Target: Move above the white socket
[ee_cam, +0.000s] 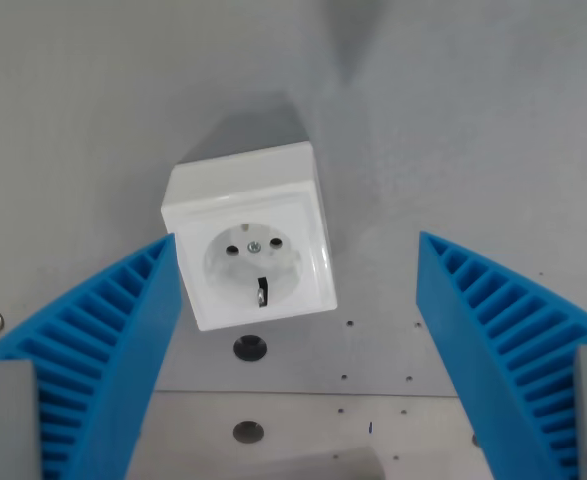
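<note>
The white socket (248,236) sits left of the frame's centre, resting on the grey counter (473,130). It is a square surface-mount box with a round recessed face, two pin holes, a central screw and an earth clip. The box is rotated slightly, so its edges run off-square to the frame.

The tool (298,290) is spread wide and pinches nothing. Its two blue ribbed fingers (103,340) rise from the lower left and lower right corners. The left finger's tip overlaps or meets the socket's left edge in this view; whether they touch cannot be told. The right finger stands well apart from the socket.

Judgement: the socket lies left of, and slightly above, the midpoint between the fingers. Centring over it calls for a shift toward the frame's left and a little upward.

Screw holes (250,347) mark the counter below the socket.
</note>
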{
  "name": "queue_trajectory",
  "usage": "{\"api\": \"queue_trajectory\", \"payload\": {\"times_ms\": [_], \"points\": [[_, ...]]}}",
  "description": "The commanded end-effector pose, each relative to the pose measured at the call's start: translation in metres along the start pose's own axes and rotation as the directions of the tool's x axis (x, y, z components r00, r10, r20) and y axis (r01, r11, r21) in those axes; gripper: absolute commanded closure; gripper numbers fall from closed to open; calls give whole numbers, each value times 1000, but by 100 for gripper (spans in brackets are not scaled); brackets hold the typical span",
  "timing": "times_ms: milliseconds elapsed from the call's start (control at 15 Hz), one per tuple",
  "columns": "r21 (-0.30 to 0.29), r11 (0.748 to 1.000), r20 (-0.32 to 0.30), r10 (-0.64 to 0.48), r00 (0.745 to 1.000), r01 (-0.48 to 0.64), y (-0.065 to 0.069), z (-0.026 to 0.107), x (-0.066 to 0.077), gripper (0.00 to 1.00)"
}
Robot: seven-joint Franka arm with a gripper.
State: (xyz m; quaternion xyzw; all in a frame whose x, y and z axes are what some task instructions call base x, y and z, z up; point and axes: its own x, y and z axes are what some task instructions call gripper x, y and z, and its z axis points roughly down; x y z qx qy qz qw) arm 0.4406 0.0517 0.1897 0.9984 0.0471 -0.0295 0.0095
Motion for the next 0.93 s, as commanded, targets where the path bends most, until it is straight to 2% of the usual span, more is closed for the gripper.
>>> {"api": "queue_trajectory", "payload": {"times_ms": [67, 533, 933], "points": [[-59, 990, -147, -136, 980, 129, -4, 3, -16, 0], [-65, 988, -135, -148, 980, 140, -12, 17, -25, 0], [-60, 989, -129, -144, 981, 138, -15, 24, -28, 0]]}}
